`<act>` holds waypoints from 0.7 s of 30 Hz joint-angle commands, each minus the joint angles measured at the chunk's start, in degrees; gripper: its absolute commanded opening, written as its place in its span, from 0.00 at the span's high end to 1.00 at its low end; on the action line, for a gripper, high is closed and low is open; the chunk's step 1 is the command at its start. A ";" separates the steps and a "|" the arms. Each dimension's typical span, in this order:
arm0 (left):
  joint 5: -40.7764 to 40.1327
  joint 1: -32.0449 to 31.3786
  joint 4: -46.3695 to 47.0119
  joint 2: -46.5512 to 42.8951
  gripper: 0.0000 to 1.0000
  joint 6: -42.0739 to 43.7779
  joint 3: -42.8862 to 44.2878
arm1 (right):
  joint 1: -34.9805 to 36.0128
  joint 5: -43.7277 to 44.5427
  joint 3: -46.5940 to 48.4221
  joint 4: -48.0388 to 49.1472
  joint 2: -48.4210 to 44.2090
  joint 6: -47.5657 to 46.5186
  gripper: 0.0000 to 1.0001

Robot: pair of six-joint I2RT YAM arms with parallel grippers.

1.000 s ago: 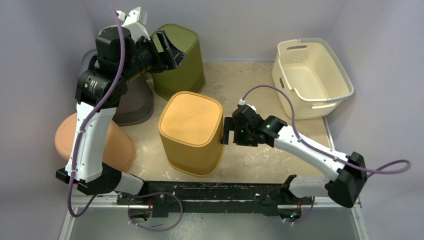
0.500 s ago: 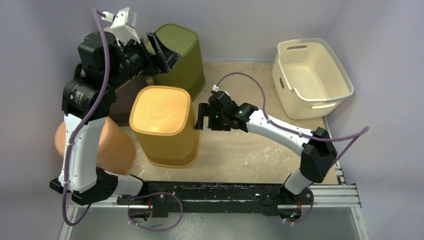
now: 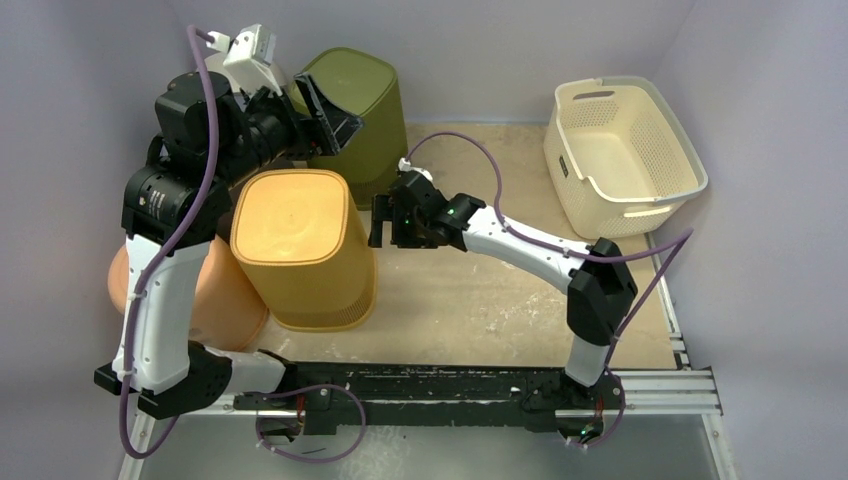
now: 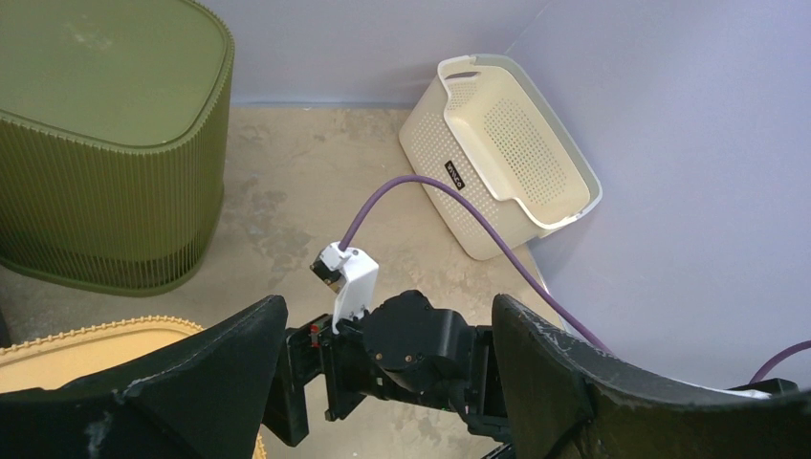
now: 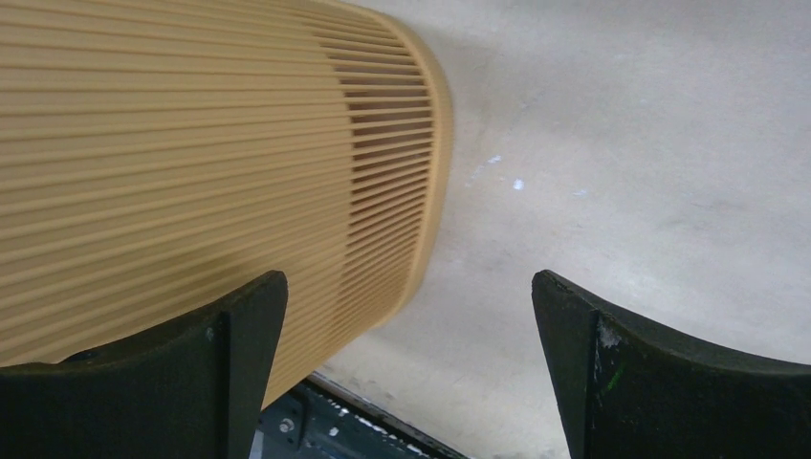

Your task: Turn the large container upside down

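Note:
The large container [image 3: 290, 225], yellow and ribbed, stands left of centre with its closed flat face up and its rim on the table. Its ribbed side fills the left of the right wrist view [image 5: 191, 143], and one corner shows in the left wrist view [image 4: 86, 339]. My right gripper [image 3: 378, 220] is open just beside the container's right side, nothing between its fingers [image 5: 409, 277]. My left gripper [image 3: 325, 105] hangs open and empty above the container's far edge, looking down on the right wrist [image 4: 387, 304].
An olive bin [image 3: 360, 110] stands upside down right behind the yellow container. A terracotta container [image 3: 215, 290] lies against its left side. A cream perforated basket [image 3: 620, 150] sits at the back right. The black rail [image 3: 450, 385] runs along the near edge.
The yellow container has slid left across the table, and my right gripper followed at its right side, the arm stretching out. My left gripper shifted slightly left and stayed open.

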 commanded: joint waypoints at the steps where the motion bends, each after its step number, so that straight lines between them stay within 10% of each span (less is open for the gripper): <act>1: 1.14 -0.26 2.83 -1.36 0.24 0.41 -0.50 | 0.14 10.36 2.48 -6.48 -5.44 0.47 0.00; 21: 0.87 -0.28 10.73 -4.74 0.24 -2.82 -10.91 | -33.04 14.30 15.53 -12.06 -6.95 -31.06 0.07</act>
